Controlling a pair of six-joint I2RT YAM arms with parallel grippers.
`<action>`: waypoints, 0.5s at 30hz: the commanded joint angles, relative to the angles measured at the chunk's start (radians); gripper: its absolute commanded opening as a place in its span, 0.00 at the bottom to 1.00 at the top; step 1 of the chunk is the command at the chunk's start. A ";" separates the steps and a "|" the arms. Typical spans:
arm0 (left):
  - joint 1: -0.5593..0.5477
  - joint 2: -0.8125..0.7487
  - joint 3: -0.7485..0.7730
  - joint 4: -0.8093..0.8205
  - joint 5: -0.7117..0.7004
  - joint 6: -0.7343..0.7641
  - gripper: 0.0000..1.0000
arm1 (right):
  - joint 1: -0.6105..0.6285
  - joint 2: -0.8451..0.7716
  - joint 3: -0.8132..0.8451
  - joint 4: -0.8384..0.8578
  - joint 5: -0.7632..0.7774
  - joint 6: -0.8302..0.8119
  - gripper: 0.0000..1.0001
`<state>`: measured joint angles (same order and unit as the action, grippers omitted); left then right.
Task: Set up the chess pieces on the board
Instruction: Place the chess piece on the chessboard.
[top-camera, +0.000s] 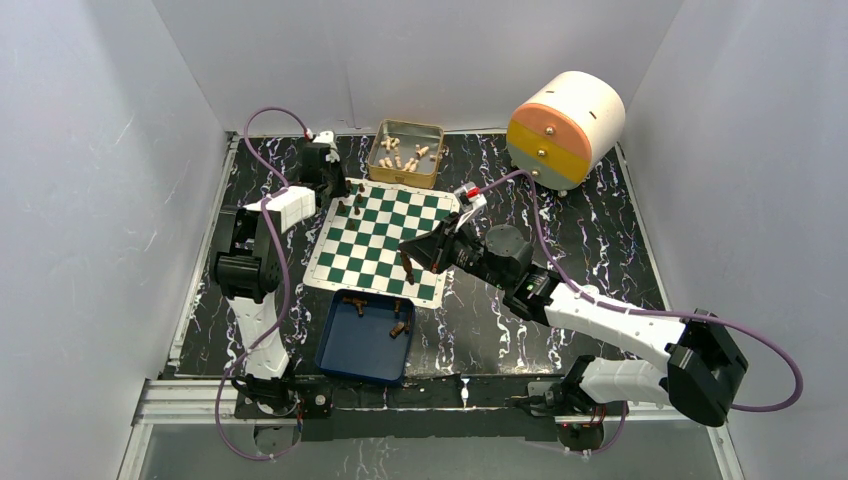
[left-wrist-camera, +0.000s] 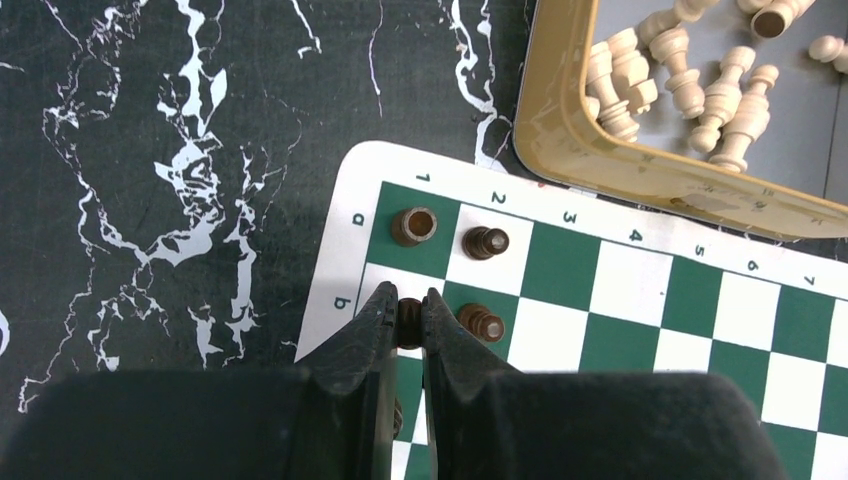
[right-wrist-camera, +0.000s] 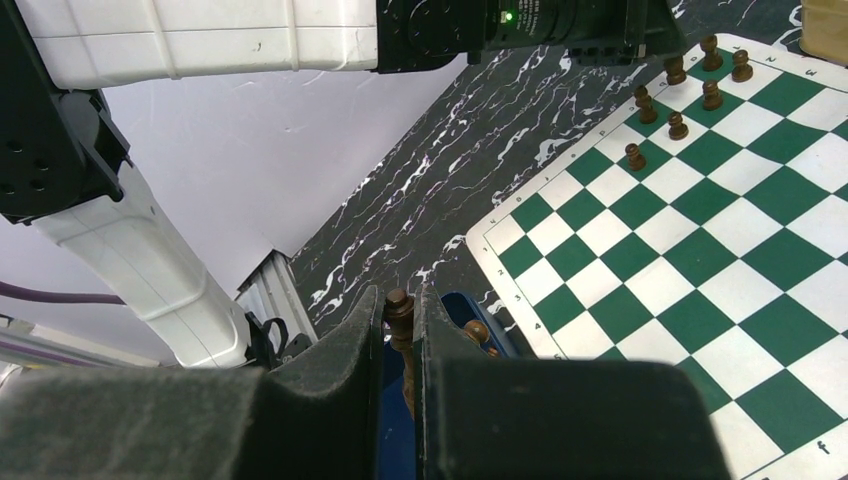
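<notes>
Chess pieces (top-camera: 399, 328) lie in the blue tray (top-camera: 345, 355). By the board's (top-camera: 385, 240) near edge, the right end effector (right-wrist-camera: 400, 298) is clamped on a dark piece (right-wrist-camera: 399, 314), ready for placing. At the far corner, the left end effector (left-wrist-camera: 408, 298) pinches a second dark piece (left-wrist-camera: 409, 313); it should release gently next.

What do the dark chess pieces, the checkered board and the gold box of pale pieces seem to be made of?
Dark chess pieces: probably turned wood, brown, slightly glossy; ringed lathe-like shapes.
Board: seemingly a thin printed mat, vinyl perhaps; flat, rounded corner, matte.
Gold box: likely metal tin; its rim reflects light.
</notes>
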<state>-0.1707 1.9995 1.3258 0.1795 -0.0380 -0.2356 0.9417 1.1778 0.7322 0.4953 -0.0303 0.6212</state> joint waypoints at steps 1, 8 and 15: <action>-0.004 -0.014 -0.018 0.019 0.003 0.002 0.00 | -0.005 -0.029 0.019 0.044 0.011 -0.019 0.07; -0.004 0.004 -0.017 0.034 0.001 0.011 0.00 | -0.005 -0.042 0.015 0.058 0.003 -0.036 0.08; -0.004 0.019 -0.012 0.021 0.005 0.009 0.00 | -0.005 -0.040 0.032 0.053 -0.002 -0.046 0.09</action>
<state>-0.1722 2.0235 1.3045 0.1867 -0.0368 -0.2340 0.9417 1.1664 0.7303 0.4957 -0.0299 0.5972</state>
